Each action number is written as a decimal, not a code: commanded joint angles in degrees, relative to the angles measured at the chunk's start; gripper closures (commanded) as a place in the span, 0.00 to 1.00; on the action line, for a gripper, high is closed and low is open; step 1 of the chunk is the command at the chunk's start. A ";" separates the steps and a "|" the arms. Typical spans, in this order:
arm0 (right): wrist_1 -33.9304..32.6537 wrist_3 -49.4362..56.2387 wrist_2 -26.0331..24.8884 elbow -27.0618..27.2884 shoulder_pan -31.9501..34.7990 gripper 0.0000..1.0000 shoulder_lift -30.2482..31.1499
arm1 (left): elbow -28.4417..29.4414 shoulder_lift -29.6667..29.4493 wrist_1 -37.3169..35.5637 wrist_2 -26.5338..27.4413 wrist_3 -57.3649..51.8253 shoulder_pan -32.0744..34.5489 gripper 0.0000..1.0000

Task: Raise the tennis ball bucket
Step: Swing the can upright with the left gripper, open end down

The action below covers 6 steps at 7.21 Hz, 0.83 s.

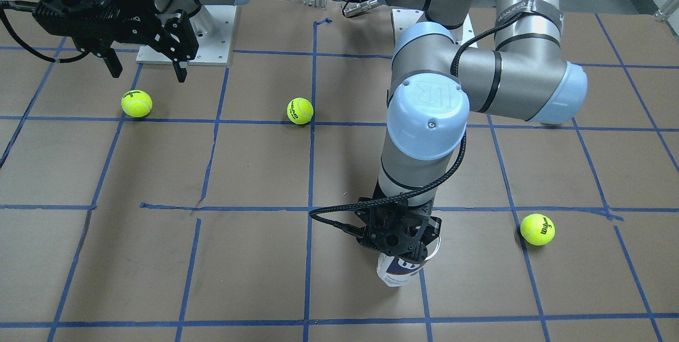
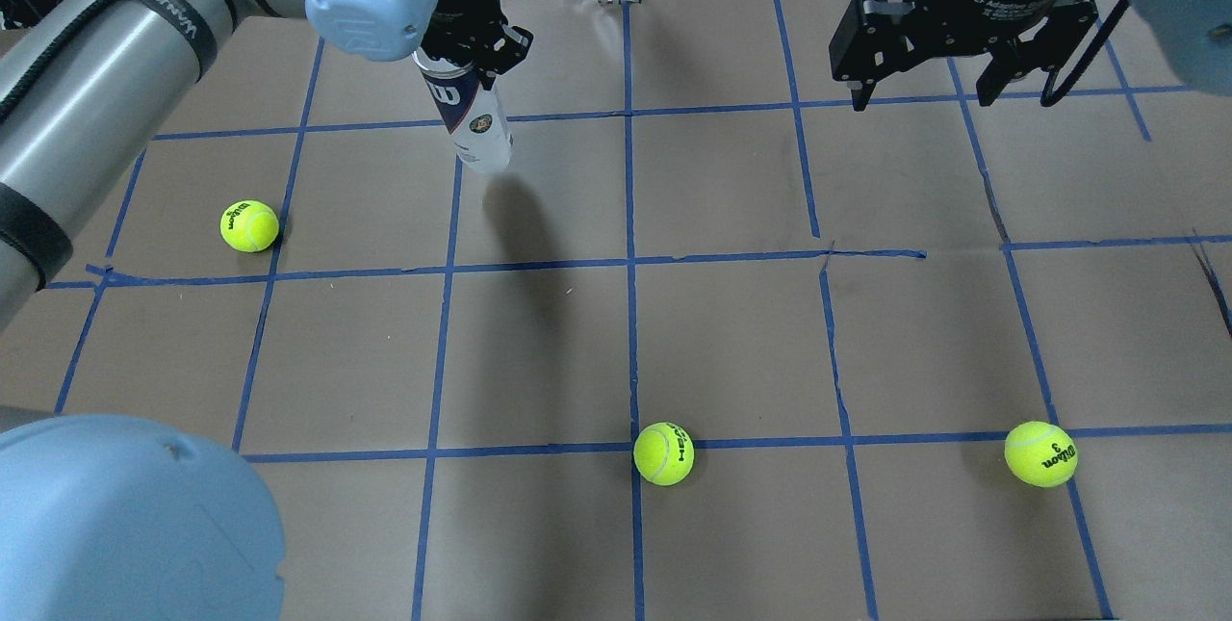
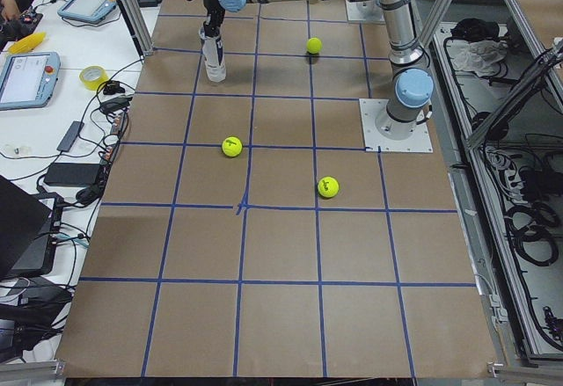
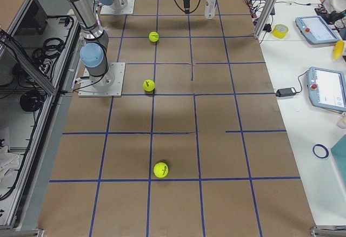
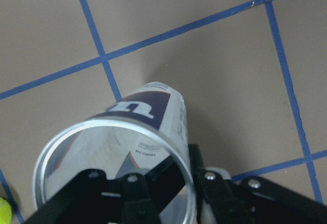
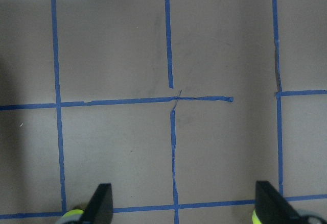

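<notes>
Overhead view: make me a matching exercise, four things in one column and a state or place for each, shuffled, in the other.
Things
1. slim clear plastic tube with white and navy label
2. left gripper
3. right gripper
4. yellow-green tennis ball printed Wilson

States
A. open, holding nothing
B. lying on a blue tape line
C. empty, gripped at its top end
D. shut on the tube

Pairs: 1-C, 2-D, 3-A, 4-B
</notes>
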State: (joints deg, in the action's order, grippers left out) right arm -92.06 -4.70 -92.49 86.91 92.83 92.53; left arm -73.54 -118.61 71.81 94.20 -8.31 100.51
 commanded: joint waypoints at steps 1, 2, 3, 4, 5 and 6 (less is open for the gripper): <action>-2.58 0.04 0.03 0.98 0.07 0.03 0.02 | -0.81 -0.74 -0.44 -1.20 0.13 0.91 1.00; -3.47 0.13 0.03 1.07 0.07 0.03 0.02 | -1.34 -0.74 -0.53 -1.21 0.05 0.92 1.00; -3.47 0.13 0.03 1.07 0.07 0.01 0.02 | -1.43 -0.74 -0.45 -1.30 0.22 1.09 1.00; -3.47 0.22 0.03 1.07 0.07 0.01 0.02 | -1.60 -0.74 -0.36 -1.65 -0.91 1.09 0.47; -3.47 0.31 0.03 1.25 0.07 0.01 0.10 | -1.95 -0.74 -0.36 -4.09 0.12 1.09 0.21; -3.47 0.31 0.03 1.51 0.07 0.01 0.10 | -1.96 -0.66 -0.27 -5.51 0.48 1.09 0.06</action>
State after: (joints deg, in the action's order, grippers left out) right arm -95.52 -4.44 -92.46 88.16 92.90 92.61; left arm -75.35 -119.34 71.46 90.61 -8.31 101.59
